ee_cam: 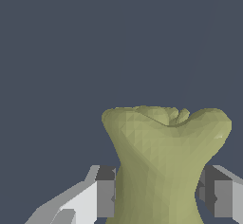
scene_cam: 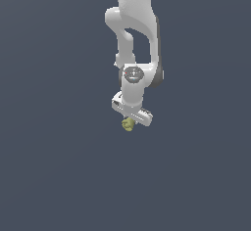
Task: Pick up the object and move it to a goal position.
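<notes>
Here the object (ee_cam: 163, 166), a knobbly yellow-olive lump, is held between the two grey pads (ee_cam: 105, 198) of the gripper (scene_cam: 130, 123), whose jaws are closed against its narrow waist. Plain dark ground surrounds it on all sides.

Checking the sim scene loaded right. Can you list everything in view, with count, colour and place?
lumpy object: 1, yellow-olive, between the gripper's fingers; in the exterior view it shows just below the gripper.
ground surface: 1, plain dark blue-grey, fills the background in both views; no other items or goal marker visible.
Panda arm: 1, white with grey joints, reaching down from the top centre of the exterior view.
gripper: 1, white body with grey finger pads, one pad on each side of the object's narrow waist; they look shut on it.
</notes>
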Action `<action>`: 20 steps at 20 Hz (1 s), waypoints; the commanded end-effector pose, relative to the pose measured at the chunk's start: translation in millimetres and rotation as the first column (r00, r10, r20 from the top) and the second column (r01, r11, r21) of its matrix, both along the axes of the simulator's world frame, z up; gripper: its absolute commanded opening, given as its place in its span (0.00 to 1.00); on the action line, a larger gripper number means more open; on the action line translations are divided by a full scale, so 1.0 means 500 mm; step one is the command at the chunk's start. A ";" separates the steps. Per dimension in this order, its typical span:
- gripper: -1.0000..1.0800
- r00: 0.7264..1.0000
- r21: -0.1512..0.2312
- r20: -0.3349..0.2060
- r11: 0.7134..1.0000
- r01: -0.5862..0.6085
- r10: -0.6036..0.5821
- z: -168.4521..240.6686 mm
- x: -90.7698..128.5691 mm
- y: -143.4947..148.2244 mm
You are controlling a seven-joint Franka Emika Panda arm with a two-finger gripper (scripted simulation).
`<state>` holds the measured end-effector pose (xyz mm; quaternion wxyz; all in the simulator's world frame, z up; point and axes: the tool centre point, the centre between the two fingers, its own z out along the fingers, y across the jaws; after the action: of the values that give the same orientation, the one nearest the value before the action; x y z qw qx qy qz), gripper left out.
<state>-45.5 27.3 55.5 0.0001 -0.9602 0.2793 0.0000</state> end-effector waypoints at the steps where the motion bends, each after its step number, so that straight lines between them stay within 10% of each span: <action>1: 0.00 1.000 0.000 0.000 1.000 0.000 0.000 -0.001 0.000 -0.001; 20: 0.00 1.000 -0.001 0.000 1.000 0.000 0.000 0.073 0.065 0.040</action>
<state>-19.3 43.3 84.5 -0.0003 -0.9601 0.2796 0.0001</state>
